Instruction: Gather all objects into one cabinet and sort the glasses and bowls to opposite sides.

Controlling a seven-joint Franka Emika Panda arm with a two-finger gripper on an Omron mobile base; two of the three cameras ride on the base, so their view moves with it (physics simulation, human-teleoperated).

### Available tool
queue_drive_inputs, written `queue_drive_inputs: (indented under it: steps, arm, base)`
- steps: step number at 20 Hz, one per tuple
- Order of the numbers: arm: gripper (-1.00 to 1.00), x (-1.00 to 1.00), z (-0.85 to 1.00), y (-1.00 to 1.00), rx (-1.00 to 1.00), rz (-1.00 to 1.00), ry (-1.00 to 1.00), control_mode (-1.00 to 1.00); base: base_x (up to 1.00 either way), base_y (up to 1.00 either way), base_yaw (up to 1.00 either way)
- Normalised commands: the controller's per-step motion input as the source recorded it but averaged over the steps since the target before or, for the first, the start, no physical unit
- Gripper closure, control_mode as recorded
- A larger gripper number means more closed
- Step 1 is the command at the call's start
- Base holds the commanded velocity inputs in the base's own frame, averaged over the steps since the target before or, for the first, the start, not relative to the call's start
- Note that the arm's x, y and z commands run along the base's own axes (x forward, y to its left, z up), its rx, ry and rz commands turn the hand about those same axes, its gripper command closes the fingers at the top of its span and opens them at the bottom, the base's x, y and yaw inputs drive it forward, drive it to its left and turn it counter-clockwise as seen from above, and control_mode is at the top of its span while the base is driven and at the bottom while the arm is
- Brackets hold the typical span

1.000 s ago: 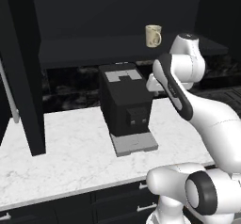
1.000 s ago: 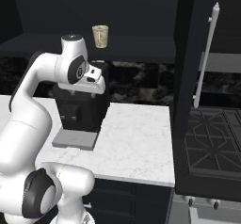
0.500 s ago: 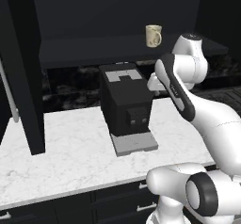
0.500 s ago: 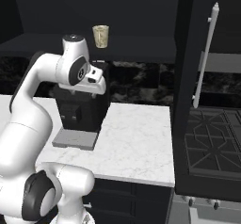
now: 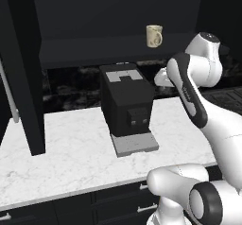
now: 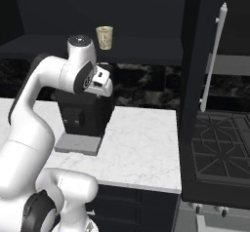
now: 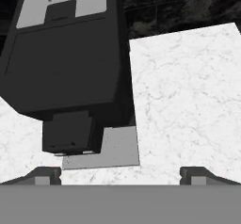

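A cream patterned mug (image 5: 154, 36) with a handle stands alone on the dark inner shelf (image 5: 104, 51) of the near-black wall cabinet; from the right it shows as mug (image 6: 104, 37). The cabinet's tall door (image 6: 195, 89) hangs open with its slim white bar handle (image 6: 215, 55). My gripper (image 7: 123, 176) is open and holds nothing, its fingertips (image 7: 44, 175) wide apart. It hovers over the white marble counter (image 7: 188, 91), below the shelf and just right of the coffee machine. The wooden bowl and the other cups are out of view.
A black boxy coffee machine (image 5: 126, 101) with a grey drip tray (image 5: 134, 144) stands on the counter under the shelf. The other open cabinet door (image 5: 21, 77) juts out at the left. A dark stove top (image 6: 219, 143) lies right of the counter.
My arm has shifted a little to the right beside the coffee machine. The mug on the shelf has not moved.
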Motion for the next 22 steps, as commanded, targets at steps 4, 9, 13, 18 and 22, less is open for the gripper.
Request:
queue_drive_inputs:
  steps: [4,9,13,18,22]
  arm:
    - [-1.00,-0.26,0.15,0.00,0.00,0.00,-0.25,-1.00]
    - [-1.00,-0.06,0.29,0.00,0.00,-0.03,-0.21,-1.00]
    - [-1.00,0.00,0.36,0.00,0.00,-0.03,-0.06,-1.00]
    - [-1.00,0.01,0.29,0.00,0.00,-0.01,0.00,-1.00]
    - [-1.00,0.00,0.24,0.00,0.00,0.00,0.00,-1.00]
  base:
    - [0.00,0.00,0.00]
    - [0.00,0.00,0.00]
    - [0.00,0.00,0.00]
    - [0.00,0.00,0.00]
    - [0.00,0.00,0.00]
